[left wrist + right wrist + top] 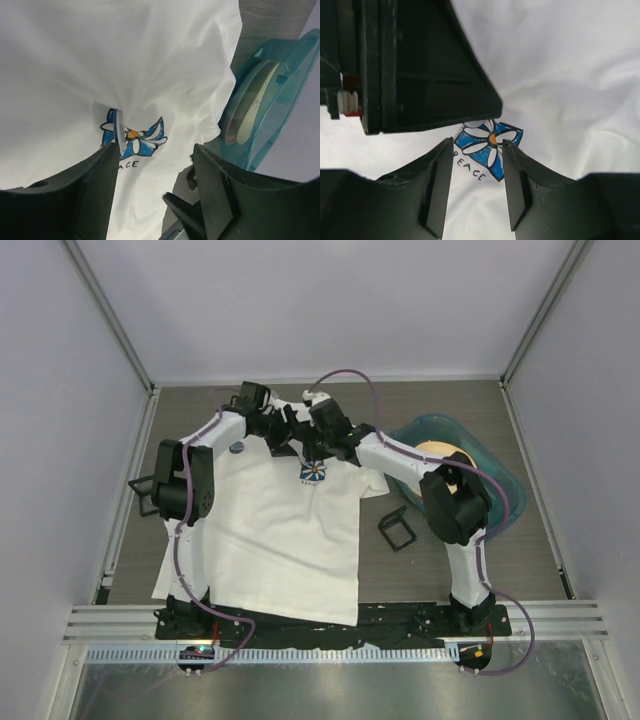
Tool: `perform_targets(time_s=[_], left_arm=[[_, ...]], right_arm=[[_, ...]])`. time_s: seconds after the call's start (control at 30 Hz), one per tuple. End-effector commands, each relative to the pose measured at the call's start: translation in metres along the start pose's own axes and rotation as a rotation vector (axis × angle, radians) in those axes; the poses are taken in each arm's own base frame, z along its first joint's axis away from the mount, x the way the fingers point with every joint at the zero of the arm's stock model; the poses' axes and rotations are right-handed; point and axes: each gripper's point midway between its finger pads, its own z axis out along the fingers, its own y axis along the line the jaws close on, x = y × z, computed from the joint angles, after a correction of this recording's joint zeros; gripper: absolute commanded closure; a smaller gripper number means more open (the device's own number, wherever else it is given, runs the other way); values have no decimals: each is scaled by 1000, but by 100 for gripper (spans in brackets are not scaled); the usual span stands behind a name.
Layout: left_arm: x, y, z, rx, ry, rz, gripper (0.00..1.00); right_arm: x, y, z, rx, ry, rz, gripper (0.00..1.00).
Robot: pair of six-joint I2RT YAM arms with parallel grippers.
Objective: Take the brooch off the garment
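Observation:
The garment, a white T-shirt [280, 530], lies flat mid-table with its blue-and-white flower print [313, 473] on the chest. The brooch [236, 447], a tiny dark-blue round pin, sits on the shirt near its left shoulder, beside my left arm; neither wrist view shows it. My left gripper [290, 428] is open and empty above the collar area, and its wrist view [156, 150] looks onto the print [142, 140]. My right gripper [312, 447] is open and empty; in its wrist view [477, 142] it straddles the print [490, 147]. A thin pale sliver [119, 132] stands by the print; I cannot tell what it is.
A teal basin [500, 465] holding a beige roll [440, 450] stands at the right, also in the left wrist view [280, 90]. A small black square frame [397, 527] lies right of the shirt. A black frame [145, 495] sits at the left. The two grippers are close together.

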Motion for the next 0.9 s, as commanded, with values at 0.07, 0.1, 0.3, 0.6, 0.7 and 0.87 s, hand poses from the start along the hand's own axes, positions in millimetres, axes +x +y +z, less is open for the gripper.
perform_targets(time_s=[0.07, 0.1, 0.3, 0.6, 0.7, 0.87], left_arm=[[-4, 11, 9, -51, 23, 49, 42], [-4, 12, 11, -55, 24, 52, 45], [-4, 23, 18, -98, 29, 62, 57], [-6, 22, 10, -119, 9, 87, 43], [-9, 21, 4, -138, -10, 103, 42], [-5, 24, 11, -124, 21, 80, 49]], right_arm=[[-46, 0, -23, -170, -96, 168, 51], [-47, -4, -21, -174, -92, 180, 51], [-51, -12, -4, -184, -75, 262, 61], [-34, -5, 16, -225, -11, 279, 70], [-31, -5, 19, -228, -5, 284, 71], [-29, -5, 22, -222, -3, 287, 73]])
